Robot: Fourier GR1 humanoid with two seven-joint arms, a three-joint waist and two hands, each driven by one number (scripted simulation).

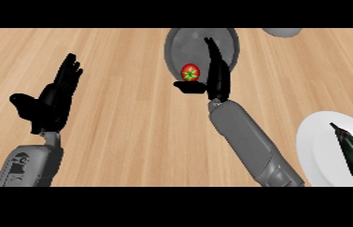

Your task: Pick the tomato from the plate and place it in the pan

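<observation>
The red tomato [190, 72] with its green star top lies at the near part of the dark grey pan [180, 44], at the counter's far middle. My right hand [219, 76] stands on edge just right of the tomato, fingers straight and pointing away over the pan. Its thumb [189, 86] juts left just below the tomato; whether it touches the tomato I cannot tell. No finger curls round the tomato. The white plate [318, 149] sits at the right edge, well apart from the hand. My left hand [47, 102] rests open at the left, fingers up.
A dark elongated thing [342, 139] lies on the white plate at the right edge. Part of a grey rounded object [281, 32] shows at the far right. Bare wooden counter [131, 114] spans the space between the two arms.
</observation>
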